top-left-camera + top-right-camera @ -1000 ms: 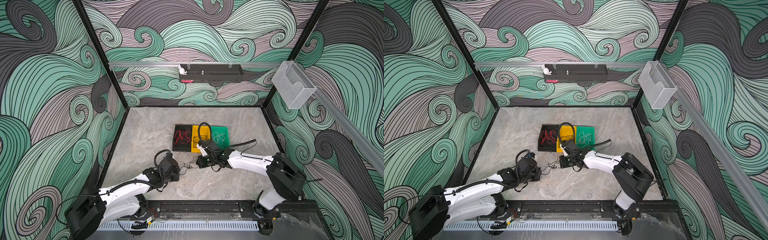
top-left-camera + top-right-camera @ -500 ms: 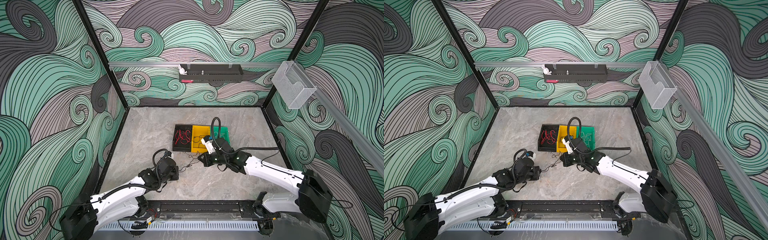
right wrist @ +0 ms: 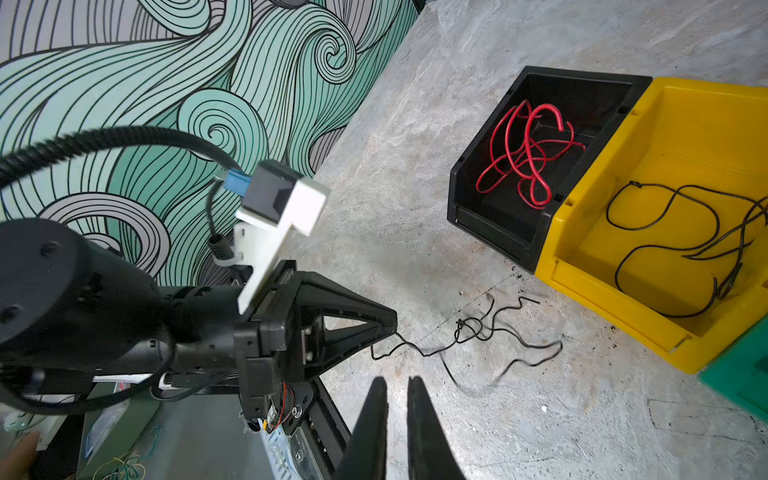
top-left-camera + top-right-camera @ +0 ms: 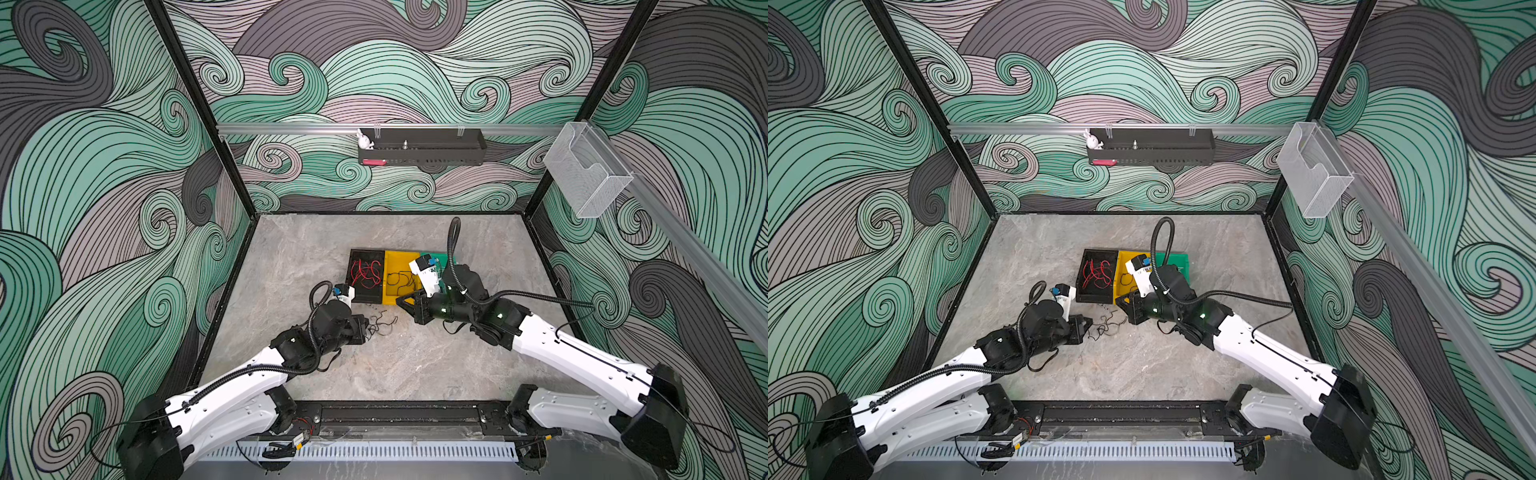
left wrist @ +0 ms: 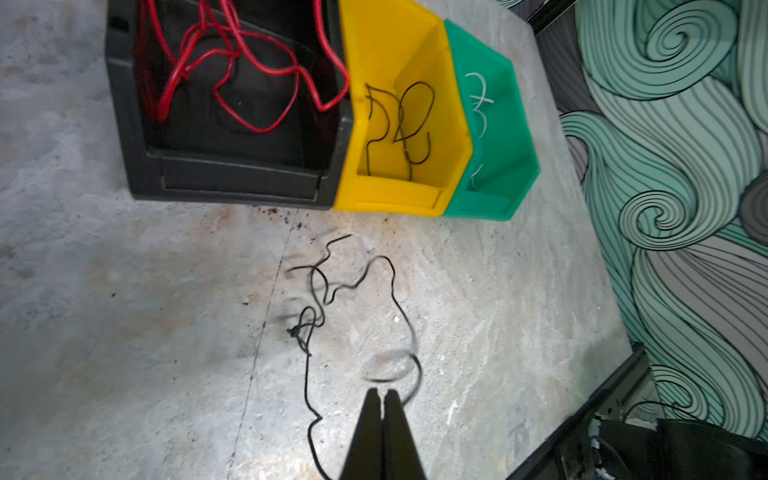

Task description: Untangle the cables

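Your left gripper [image 5: 382, 392] is pinched together on the loose black cable [image 5: 316, 291], which lies knotted near the middle of the bench [image 5: 124, 332], just in front of the yellow bin [image 5: 390, 199]. Your right gripper [image 3: 397, 384] hangs just beside it, fingers narrowly apart and holding nothing. Red cables [image 5: 232, 62] lie in the black bin [image 5: 232, 183], black cables [image 5: 399, 120] in the yellow bin, and white cables [image 5: 478, 99] in the green bin [image 5: 498, 199].

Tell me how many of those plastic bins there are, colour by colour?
Black bin: 1
Yellow bin: 1
Green bin: 1
Total: 3
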